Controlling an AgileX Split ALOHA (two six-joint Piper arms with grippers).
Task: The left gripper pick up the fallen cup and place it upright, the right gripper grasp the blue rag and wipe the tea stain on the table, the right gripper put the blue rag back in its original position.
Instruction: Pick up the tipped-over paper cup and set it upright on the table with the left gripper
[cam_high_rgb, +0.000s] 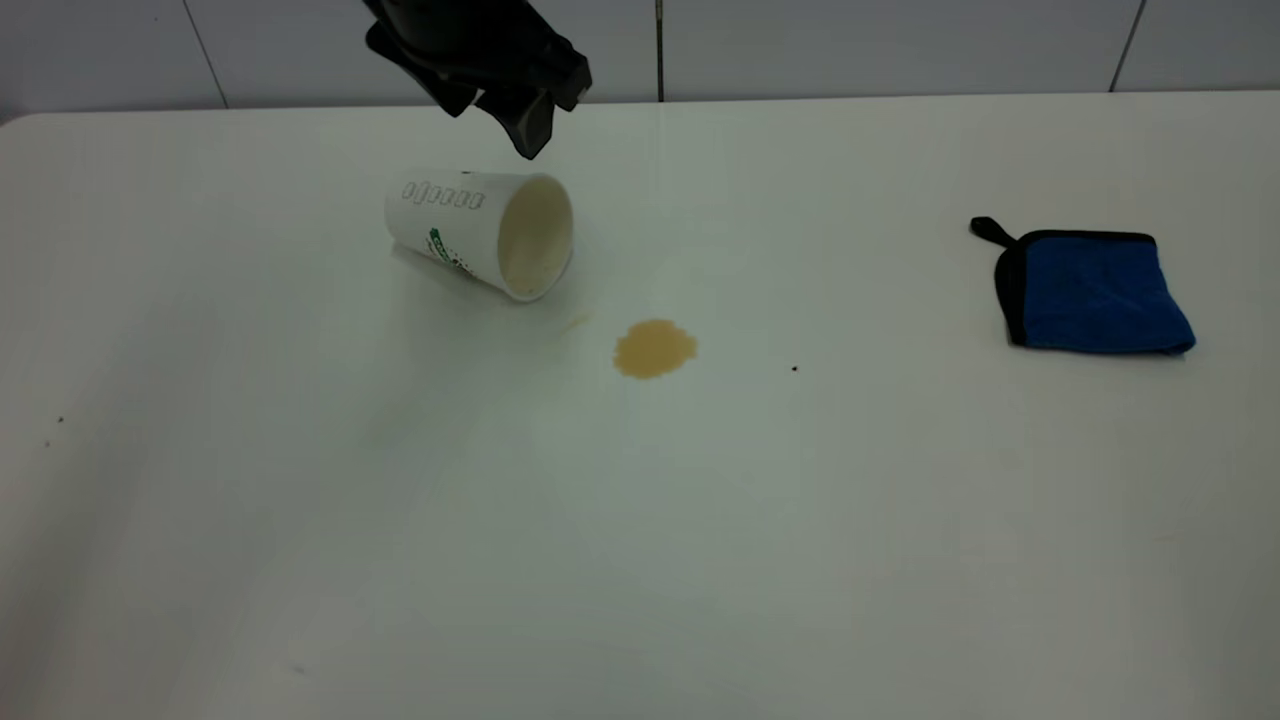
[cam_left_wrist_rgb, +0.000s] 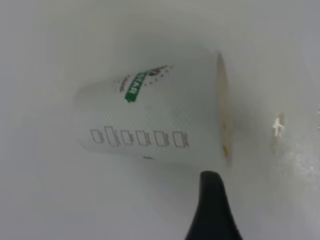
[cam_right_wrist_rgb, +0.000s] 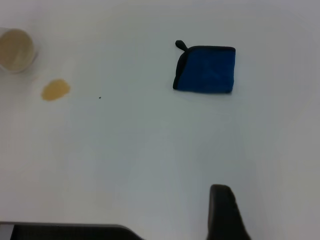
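The white paper cup (cam_high_rgb: 480, 232) lies on its side on the table (cam_high_rgb: 640, 520), its mouth facing the tea stain (cam_high_rgb: 654, 348), a tan blotch just in front and to the right of it. My left gripper (cam_high_rgb: 495, 115) hovers open just above and behind the cup, not touching it. In the left wrist view the cup (cam_left_wrist_rgb: 155, 115) spans about half the frame's width, with one black finger (cam_left_wrist_rgb: 212, 205) near its rim. The blue rag (cam_high_rgb: 1095, 292) lies folded at the right. The right wrist view shows the rag (cam_right_wrist_rgb: 206, 70), the stain (cam_right_wrist_rgb: 55, 90) and one finger (cam_right_wrist_rgb: 222, 212); that gripper is open and empty, well away from the rag.
A faint smear (cam_high_rgb: 577, 322) lies between cup and stain. A tiny dark speck (cam_high_rgb: 795, 368) sits to the right of the stain. A tiled wall (cam_high_rgb: 900, 45) runs along the table's far edge.
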